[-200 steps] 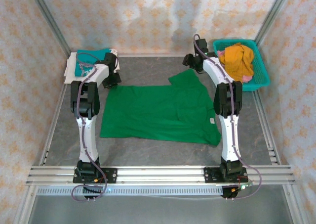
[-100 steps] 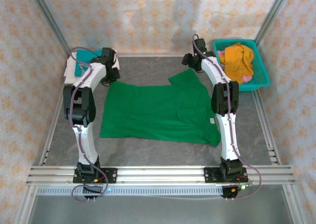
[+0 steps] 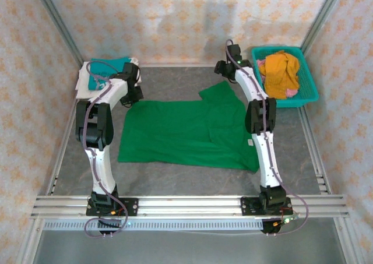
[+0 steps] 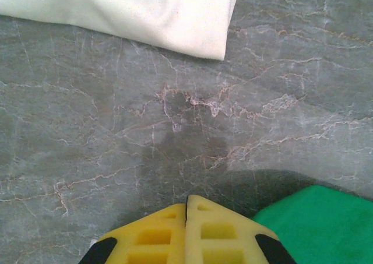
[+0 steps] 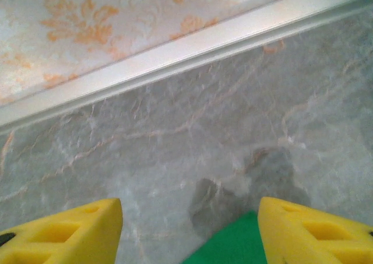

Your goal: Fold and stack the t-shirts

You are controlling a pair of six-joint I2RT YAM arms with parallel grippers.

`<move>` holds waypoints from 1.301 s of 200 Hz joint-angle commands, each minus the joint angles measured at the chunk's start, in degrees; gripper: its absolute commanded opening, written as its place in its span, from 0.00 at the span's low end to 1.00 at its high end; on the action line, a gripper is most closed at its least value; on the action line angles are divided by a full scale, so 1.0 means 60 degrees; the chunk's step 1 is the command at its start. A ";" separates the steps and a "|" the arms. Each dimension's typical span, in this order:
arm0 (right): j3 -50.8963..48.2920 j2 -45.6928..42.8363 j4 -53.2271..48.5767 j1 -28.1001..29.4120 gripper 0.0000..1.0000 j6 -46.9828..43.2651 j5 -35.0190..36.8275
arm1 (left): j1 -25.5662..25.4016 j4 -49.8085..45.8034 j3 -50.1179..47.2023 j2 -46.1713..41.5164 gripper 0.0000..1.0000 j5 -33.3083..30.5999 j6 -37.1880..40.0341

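Observation:
A plain deep-green t-shirt [image 3: 186,130] lies spread flat in the middle of the table, one sleeve pointing toward the back. At the back left, a folded teal t-shirt [image 3: 108,66] rests on a white t-shirt [image 3: 84,82]. My left gripper [image 3: 134,94] hovers by the green shirt's back-left corner, its yellow fingers [image 4: 204,229] pressed shut on nothing. The white shirt's edge [image 4: 145,13] lies ahead of it and the green corner [image 4: 320,223] to its right. My right gripper [image 3: 223,69] stands open at the sleeve's tip, with green cloth [image 5: 233,243] low between its fingers [image 5: 315,229].
A teal basket [image 3: 309,92] holding orange cloth [image 3: 280,71] stands at the back right, close to the right arm. A metal rail [image 5: 175,60] and the patterned wall rise just beyond the right gripper. Side rails bound the marbled grey table [image 4: 116,130].
My left gripper swung back toward the folded stack, then returned to the green shirt's corner. The right gripper edged a little toward the back wall, still open.

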 commanded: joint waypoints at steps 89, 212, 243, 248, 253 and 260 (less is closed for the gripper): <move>0.0628 0.1061 -0.0841 0.0070 0.14 -0.0074 0.0860 | -0.0132 0.0326 -0.0387 -0.0688 0.00 -0.0385 -0.0115; 0.0206 0.0495 -0.1585 0.0231 0.29 -0.0383 0.1246 | -0.0132 0.0334 -0.0364 -0.0719 0.00 -0.0385 -0.0188; 0.0056 0.0497 -0.1682 0.0259 0.09 -0.0235 0.1422 | -0.0129 0.0333 -0.0340 -0.0724 0.00 -0.0394 -0.0185; 0.0056 0.0483 -0.1683 0.0260 0.06 -0.0215 0.1489 | -0.0125 0.0348 -0.0329 -0.0717 0.00 -0.0400 -0.0195; 0.0070 0.0472 -0.1669 0.0263 0.05 -0.0205 0.1532 | -0.0132 0.0361 -0.0315 -0.0707 0.00 -0.0413 -0.0203; 0.0103 0.0442 -0.1641 0.0261 0.04 -0.0194 0.1542 | -0.0132 0.0348 -0.0280 -0.0681 0.00 -0.0429 -0.0208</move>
